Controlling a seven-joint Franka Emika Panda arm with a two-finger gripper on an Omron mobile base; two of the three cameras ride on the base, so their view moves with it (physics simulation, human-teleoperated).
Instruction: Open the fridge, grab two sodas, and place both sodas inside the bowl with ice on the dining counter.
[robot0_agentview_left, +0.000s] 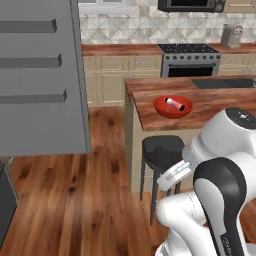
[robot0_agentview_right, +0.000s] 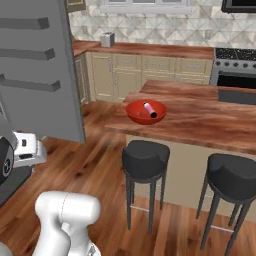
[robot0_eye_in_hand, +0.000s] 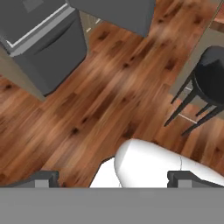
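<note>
The fridge (robot0_agentview_left: 40, 75) stands open on the left, its grey door with inner shelves swung out toward me (robot0_agentview_right: 35, 70). On the dining counter (robot0_agentview_left: 210, 110) rests the red-orange bowl (robot0_agentview_left: 161, 108), and a soda, the small pink bottle with a black cap (robot0_agentview_left: 175, 103), lies inside it. From the right base, the bowl (robot0_agentview_right: 135, 114) and the bottle (robot0_agentview_right: 150, 110) sit near the counter's (robot0_agentview_right: 200, 125) left end. My gripper (robot0_eye_in_hand: 114, 180) is open with nothing held, pointing down at the wood floor between fridge (robot0_eye_in_hand: 43, 39) and stool.
Two black stools (robot0_agentview_right: 145, 159) (robot0_agentview_right: 232, 175) stand in front of the dining counter; one shows in the hand view (robot0_eye_in_hand: 210, 78). Wall counter with cream cabinets (robot0_agentview_right: 145, 65) and stove (robot0_agentview_left: 190, 57) runs along the back. Wood floor (robot0_agentview_left: 90, 190) lies between fridge and island.
</note>
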